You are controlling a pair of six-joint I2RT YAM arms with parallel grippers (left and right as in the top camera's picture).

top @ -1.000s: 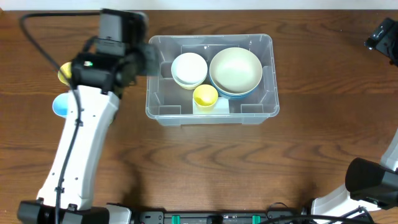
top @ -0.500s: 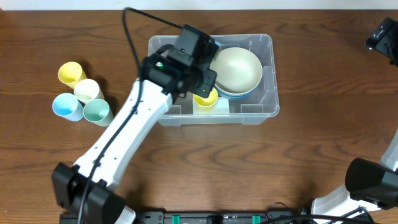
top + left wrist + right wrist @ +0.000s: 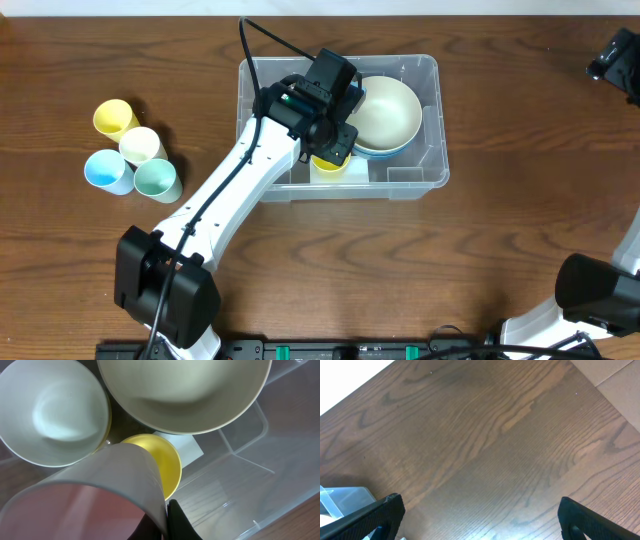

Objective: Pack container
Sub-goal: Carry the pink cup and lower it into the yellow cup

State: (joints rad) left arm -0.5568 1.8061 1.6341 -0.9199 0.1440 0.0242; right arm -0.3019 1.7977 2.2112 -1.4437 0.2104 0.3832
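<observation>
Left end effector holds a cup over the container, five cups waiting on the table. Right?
Not five: the overhead view shows four on the table: yellow cup, cream cup, blue cup, green cup. The rest stands: the left end effector holds a pink-lined cup over the container.

No writing is legible, even on the container's (image 3: 400, 61) white label (image 3: 187, 448).

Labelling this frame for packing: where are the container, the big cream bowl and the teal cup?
container (image 3: 438, 130), overhead view, side wall.
big cream bowl (image 3: 390, 112), overhead view, inner surface.
teal cup (image 3: 157, 180), overhead view, its mouth.
</observation>
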